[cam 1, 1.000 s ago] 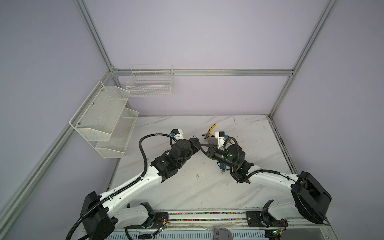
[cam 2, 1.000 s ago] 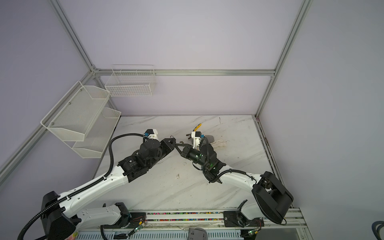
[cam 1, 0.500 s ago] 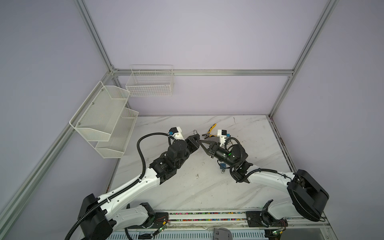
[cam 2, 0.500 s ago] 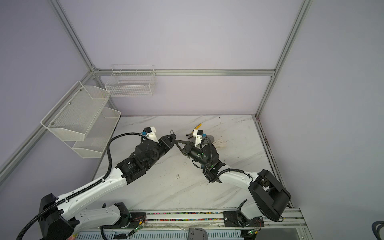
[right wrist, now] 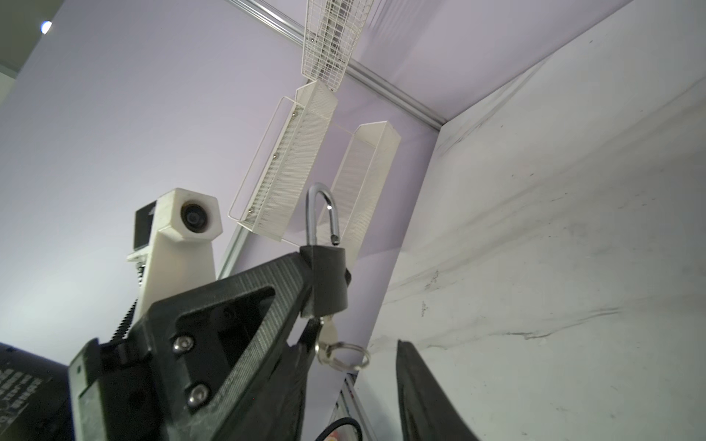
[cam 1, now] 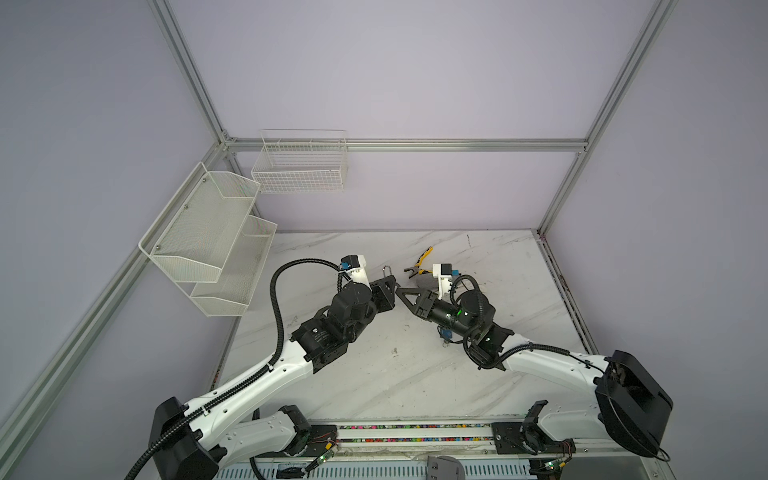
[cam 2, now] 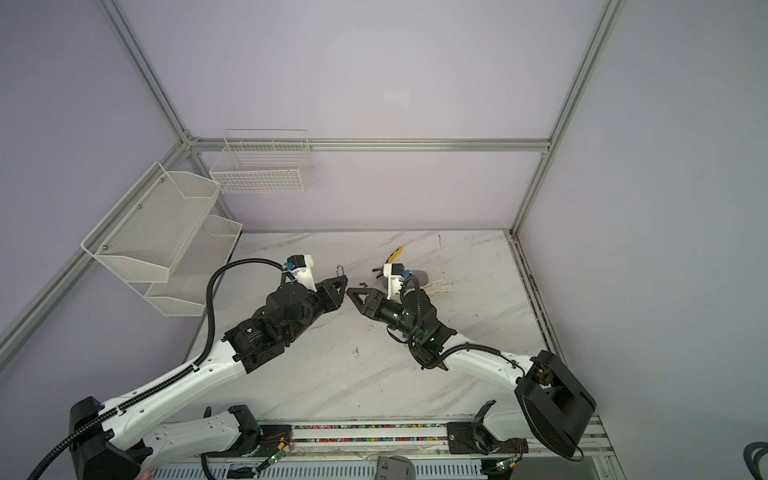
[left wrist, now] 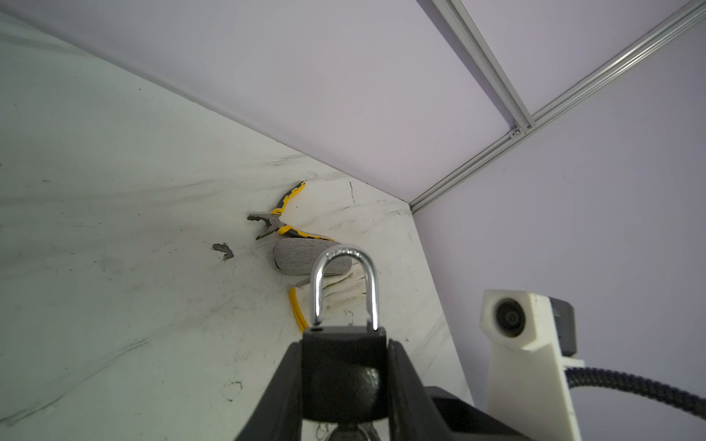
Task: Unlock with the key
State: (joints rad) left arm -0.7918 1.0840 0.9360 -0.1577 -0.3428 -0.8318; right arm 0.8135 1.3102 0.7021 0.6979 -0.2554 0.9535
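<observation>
Now the left gripper (cam 1: 384,289) grips the black padlock (left wrist: 343,366) by its body as a second ago, shackle (left wrist: 344,256) pointing away from the wrist, while the right gripper (cam 2: 353,292), then pinched shut under the lock, is still beside it and is opening, holding nothing. The key (right wrist: 327,334) sits in the padlock's underside, its ring (right wrist: 349,357) hanging between the right fingers (right wrist: 416,385) without being clamped. Only the right wrist view shows the shackle's free end lifted clear of the body; a top view shows a gap between the grippers.
</observation>
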